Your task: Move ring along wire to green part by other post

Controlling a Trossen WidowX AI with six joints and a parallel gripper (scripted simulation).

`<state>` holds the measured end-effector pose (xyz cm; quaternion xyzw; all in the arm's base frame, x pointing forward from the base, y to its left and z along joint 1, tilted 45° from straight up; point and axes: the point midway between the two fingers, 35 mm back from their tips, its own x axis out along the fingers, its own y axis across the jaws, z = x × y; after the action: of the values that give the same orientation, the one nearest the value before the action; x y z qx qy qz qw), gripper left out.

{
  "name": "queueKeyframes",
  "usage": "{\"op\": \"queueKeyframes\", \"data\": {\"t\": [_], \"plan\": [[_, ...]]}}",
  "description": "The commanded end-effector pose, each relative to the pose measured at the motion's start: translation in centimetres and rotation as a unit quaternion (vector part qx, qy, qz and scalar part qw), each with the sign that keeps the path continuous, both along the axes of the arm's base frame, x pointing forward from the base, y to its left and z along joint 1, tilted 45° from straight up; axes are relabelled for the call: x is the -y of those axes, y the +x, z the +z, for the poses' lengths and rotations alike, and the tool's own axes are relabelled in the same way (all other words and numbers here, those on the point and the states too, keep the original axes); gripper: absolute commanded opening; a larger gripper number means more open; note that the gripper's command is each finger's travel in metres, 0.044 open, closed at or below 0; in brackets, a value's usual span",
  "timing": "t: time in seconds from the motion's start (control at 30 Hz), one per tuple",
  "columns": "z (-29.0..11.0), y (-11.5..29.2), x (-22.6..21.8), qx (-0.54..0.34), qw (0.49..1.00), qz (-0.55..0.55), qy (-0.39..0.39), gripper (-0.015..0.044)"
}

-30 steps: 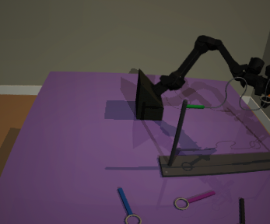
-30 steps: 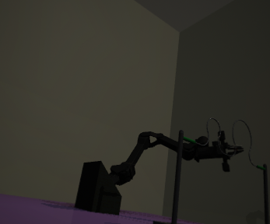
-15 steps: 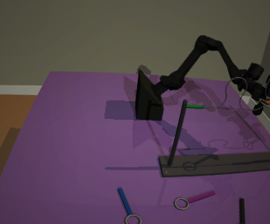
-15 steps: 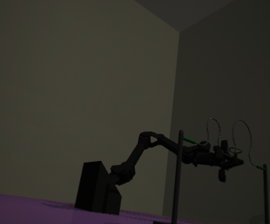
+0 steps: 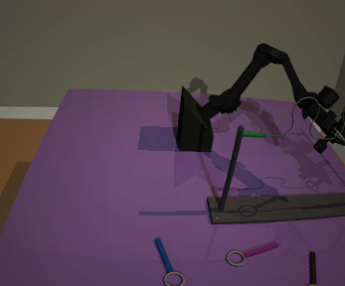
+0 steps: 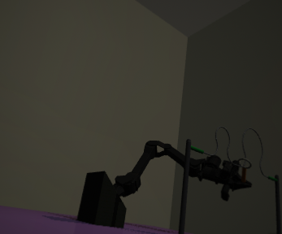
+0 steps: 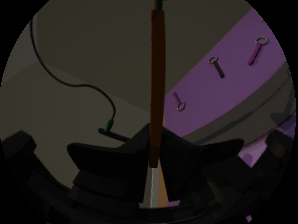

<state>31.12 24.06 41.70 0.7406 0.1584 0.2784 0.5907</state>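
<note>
My gripper (image 5: 340, 135) (image 6: 241, 182) (image 7: 152, 127) is shut on the orange handle (image 6: 244, 174) (image 7: 157, 76), far out to the right above the table's edge. The handle stands upright in the exterior view, with its ring (image 6: 239, 163) on top, around the thin grey wire (image 6: 250, 129) (image 7: 47, 63) at the foot of the second loop. I cannot tell whether the ring touches the wire. A green wire part (image 5: 254, 134) (image 6: 196, 149) sits by the near post (image 5: 231, 169) (image 6: 186, 187). The other green part (image 6: 272, 178) (image 7: 108, 125) sits by the far post (image 6: 277, 203).
The posts stand on a dark base board (image 5: 289, 211). The arm's black base box (image 5: 194, 124) (image 6: 100, 199) is behind it. Spare ring tools lie at the front of the purple table: blue (image 5: 165, 255), magenta (image 5: 259, 249), black (image 5: 311, 265).
</note>
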Motion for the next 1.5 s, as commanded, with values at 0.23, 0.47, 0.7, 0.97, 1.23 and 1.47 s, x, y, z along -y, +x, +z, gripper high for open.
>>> {"op": "queueKeyframes", "data": {"t": [0.23, 0.47, 0.7, 0.97, 1.23, 1.47], "plan": [[-4.1, 0.2, -0.4, 0.017, 0.990, -0.005, -0.136, -0.0150], [-6.6, 0.4, 0.0, 0.028, 0.975, -0.010, -0.219, -0.0150], [-8.9, 0.6, 0.7, 0.038, 0.954, -0.015, -0.296, -0.0150], [-11.1, 0.9, 1.8, 0.048, 0.928, -0.019, -0.368, -0.0150], [-12.8, 1.2, 3.1, 0.056, 0.904, -0.022, -0.422, -0.0150], [-13.7, 1.3, 3.9, 0.060, 0.893, -0.023, -0.446, -0.0150]]}}
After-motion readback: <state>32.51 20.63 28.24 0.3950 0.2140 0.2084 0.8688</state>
